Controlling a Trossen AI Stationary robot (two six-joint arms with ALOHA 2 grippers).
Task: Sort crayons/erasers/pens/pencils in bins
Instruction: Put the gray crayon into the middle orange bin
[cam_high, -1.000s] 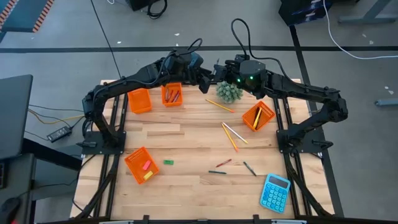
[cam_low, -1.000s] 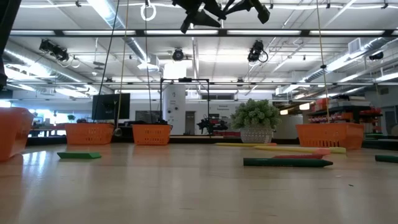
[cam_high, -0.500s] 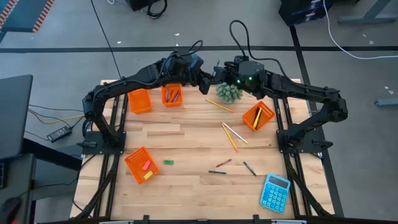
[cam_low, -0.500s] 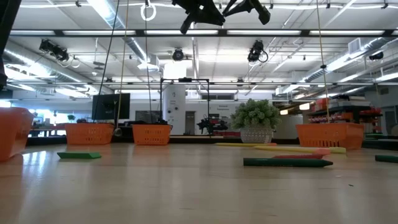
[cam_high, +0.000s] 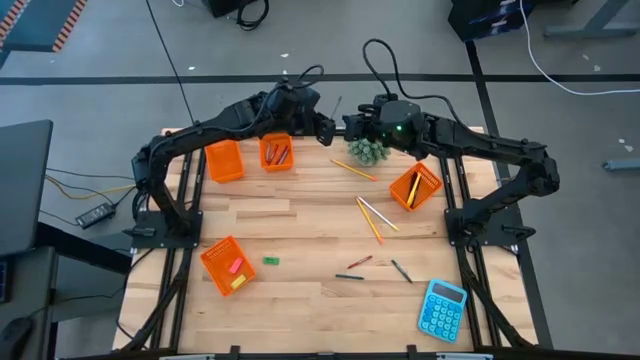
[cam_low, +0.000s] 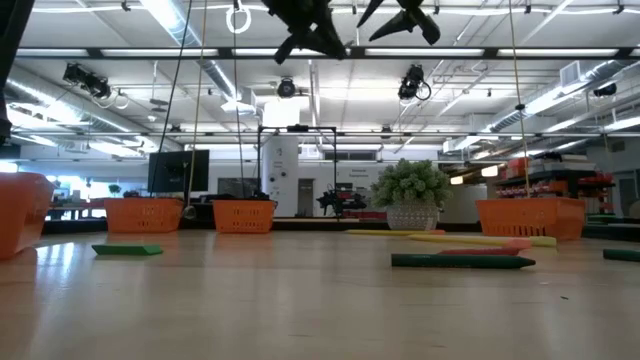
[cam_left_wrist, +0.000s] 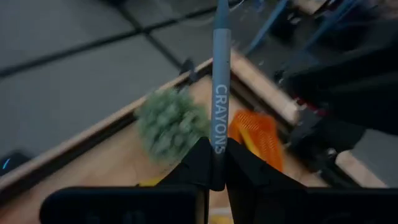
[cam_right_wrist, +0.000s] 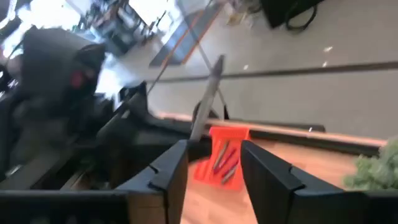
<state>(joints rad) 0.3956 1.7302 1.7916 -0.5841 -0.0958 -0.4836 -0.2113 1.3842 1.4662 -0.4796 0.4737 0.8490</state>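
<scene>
Only the left wrist view showed the word CRAYONS on the grey crayon pinched in the closed left end effector, high above the wooden table. The right end effector stood open, empty. Four orange bins sat on the table.

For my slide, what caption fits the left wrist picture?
Left gripper pinching a grey crayon upright above the little plant and an orange bin.
</scene>
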